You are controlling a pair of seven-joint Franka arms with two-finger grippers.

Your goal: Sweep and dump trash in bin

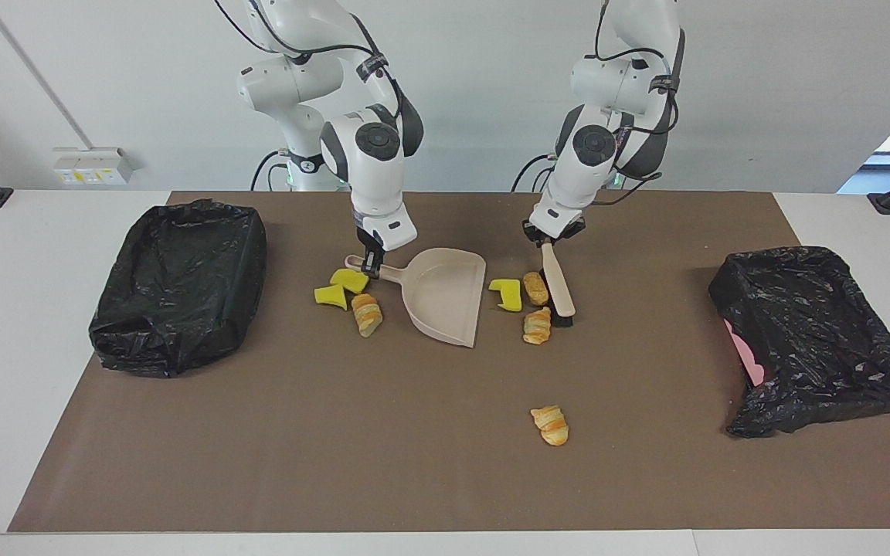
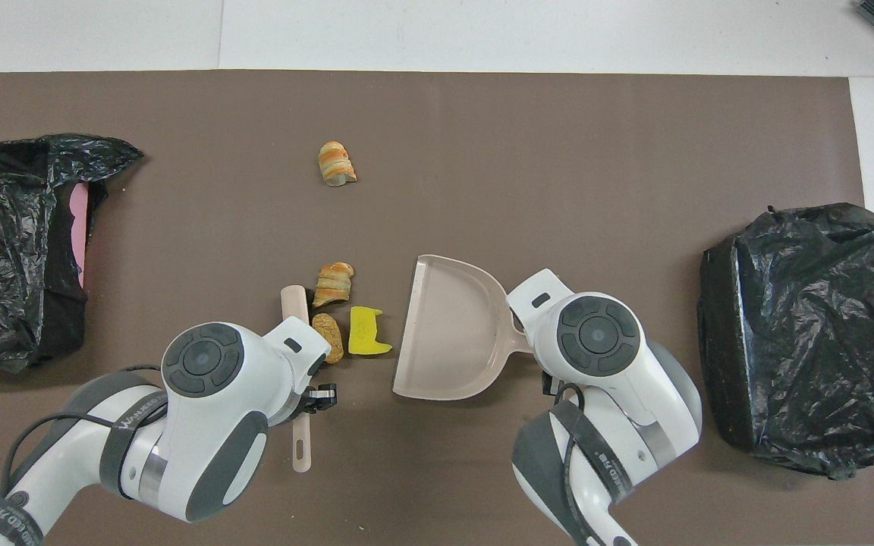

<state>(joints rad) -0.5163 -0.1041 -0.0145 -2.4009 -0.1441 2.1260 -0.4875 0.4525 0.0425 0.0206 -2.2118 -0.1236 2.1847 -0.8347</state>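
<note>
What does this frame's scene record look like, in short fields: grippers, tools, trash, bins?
left gripper: shut on the brush handle
right gripper: shut on the dustpan handle
dustpan: on the mat, mouth toward the brush
trash between tools: sponge chunk, two rolls
trash beside dustpan handle: two sponge chunks, one roll
stray roll: alone, farther from the robots
bins: one at each end, black-lined

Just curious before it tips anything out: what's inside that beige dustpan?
The dustpan looks bare inside in both views; no trash lies in it. Only its handle end is hidden under the right arm in the overhead view.
</note>
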